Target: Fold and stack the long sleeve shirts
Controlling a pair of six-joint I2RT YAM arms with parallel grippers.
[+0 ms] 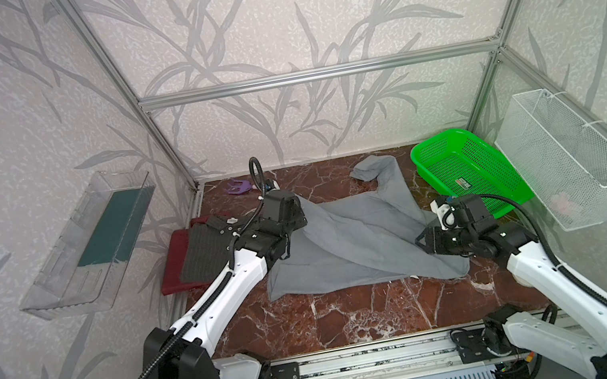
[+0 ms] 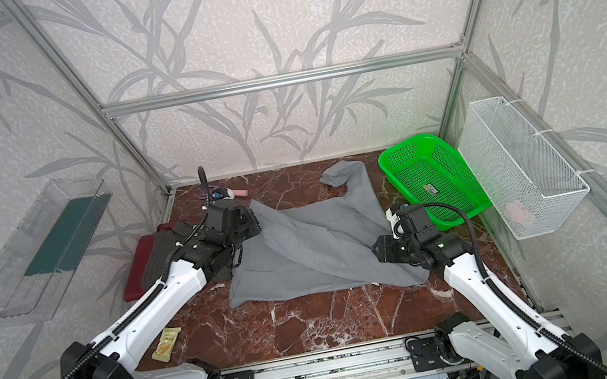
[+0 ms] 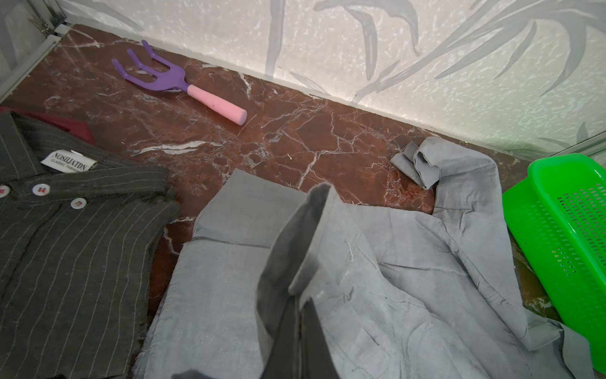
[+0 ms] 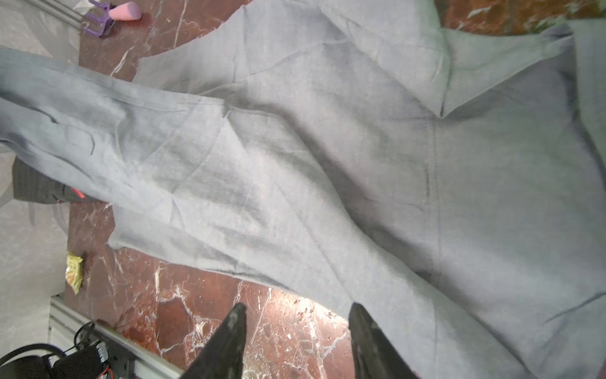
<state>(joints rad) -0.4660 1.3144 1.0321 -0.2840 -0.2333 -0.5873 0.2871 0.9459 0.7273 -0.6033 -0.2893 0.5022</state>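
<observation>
- At the centre of the red-brown marble tabletop point(image 1: 358, 316), the plain light grey collared shirt point(image 1: 349, 241) lies spread out but rumpled. One sleeve trails off toward 1 o'clock.
- Over at 9 o'clock, the dark grey pinstriped shirt point(image 1: 203, 254) sits folded on top of the folded maroon shirt point(image 1: 171, 264). With two of the three apparently done, you look to be on the last garment.
- Your left gripper point(image 1: 298, 219) is at the grey shirt's 10 o'clock edge. It is clamped fully closed on a ridge of the cloth, which its wrist view shows standing up off the table.
- Your right gripper point(image 4: 296, 316) is at the shirt's 4 o'clock corner. Its fingers stand about half apart with nothing between them, over bare marble just beside the cloth's edge.
- The step in hand, as I read it, is getting a second hold so you can pull the shirt flat before folding.
- The next move calls for easing the right fingers onto that near edge and closing on the cloth, while the left hold supplies the opposing tension.
- Mind the bright green plastic mesh basket point(image 1: 467, 170) at 2 o'clock. It sits close to your right arm, and the trailing sleeve lies just beside it.
</observation>
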